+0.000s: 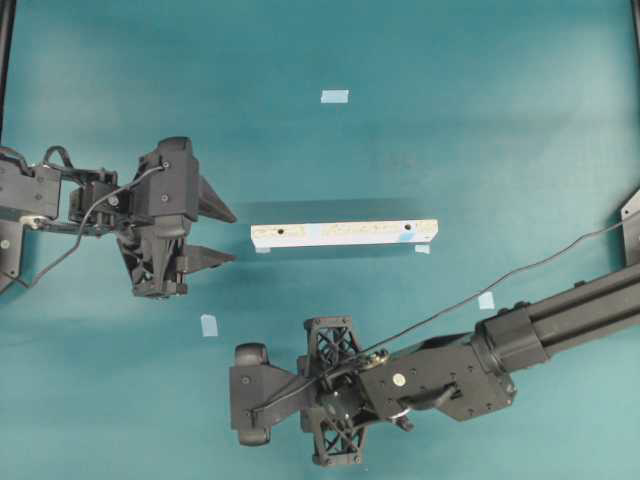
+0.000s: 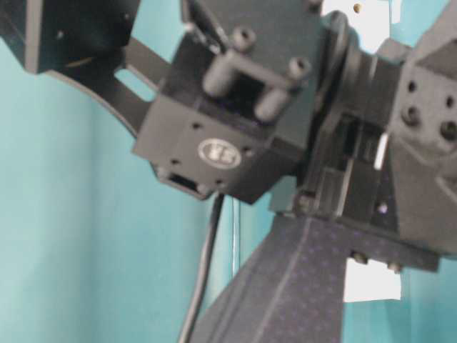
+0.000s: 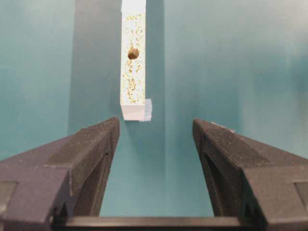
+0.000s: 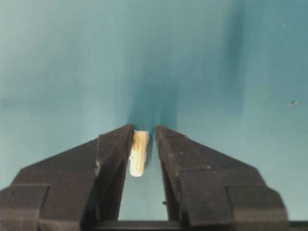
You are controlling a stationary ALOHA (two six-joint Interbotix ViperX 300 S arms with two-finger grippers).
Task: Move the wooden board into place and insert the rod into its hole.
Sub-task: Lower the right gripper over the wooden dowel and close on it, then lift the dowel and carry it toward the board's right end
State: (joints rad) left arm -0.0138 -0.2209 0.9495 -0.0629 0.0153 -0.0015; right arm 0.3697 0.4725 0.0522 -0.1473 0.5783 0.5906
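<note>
The wooden board lies flat mid-table, long axis left to right, with blue tape bits at its corners. In the left wrist view its speckled edge shows a dark hole just ahead of my left gripper, which is open and empty, a short way left of the board's end. My right gripper points down at the table below the board. Its jaws have narrowed around the cream rod, which rests against one finger with a thin gap to the other.
Pale blue tape squares lie on the teal cloth at the back, front left and right. The right arm stretches in from the right edge. The table-level view is filled by blurred black arm parts.
</note>
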